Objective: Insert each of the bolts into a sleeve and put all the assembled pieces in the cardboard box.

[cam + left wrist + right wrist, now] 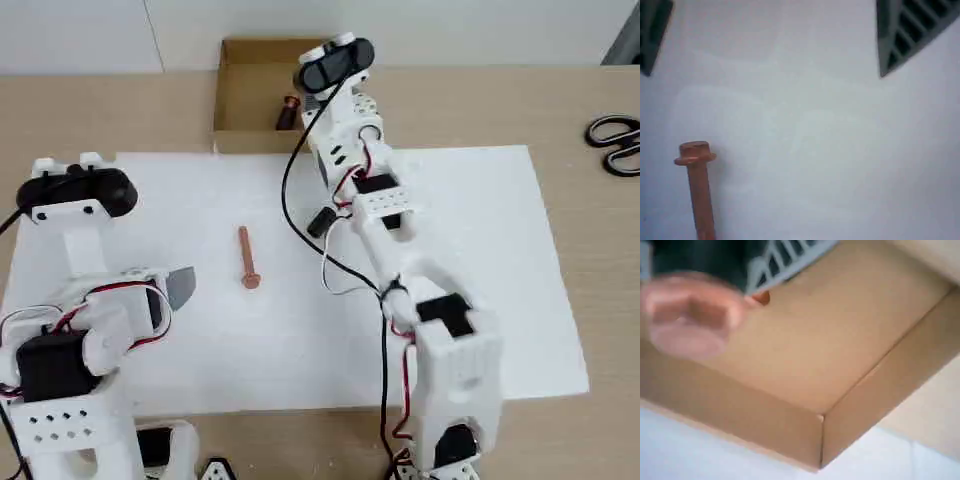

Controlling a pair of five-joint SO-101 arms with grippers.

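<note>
A copper bolt (247,257) lies loose on the white sheet (480,200), head toward the front; it also appears as the bolt (697,185) in the left wrist view. My left gripper (175,287) hovers low to the left of it, open, with its grey fingers (910,35) spread wide and nothing between them. The cardboard box (240,90) stands at the back. My right gripper (298,108) hangs over the box's right part, shut on an assembled piece (289,110), whose blurred copper end (685,315) sits above the box floor (830,350).
A small black cylinder (320,222) lies on the sheet beside the right arm and its cable. Scissors (615,140) rest on the bare table at the far right. The box's near corner (821,440) borders the sheet.
</note>
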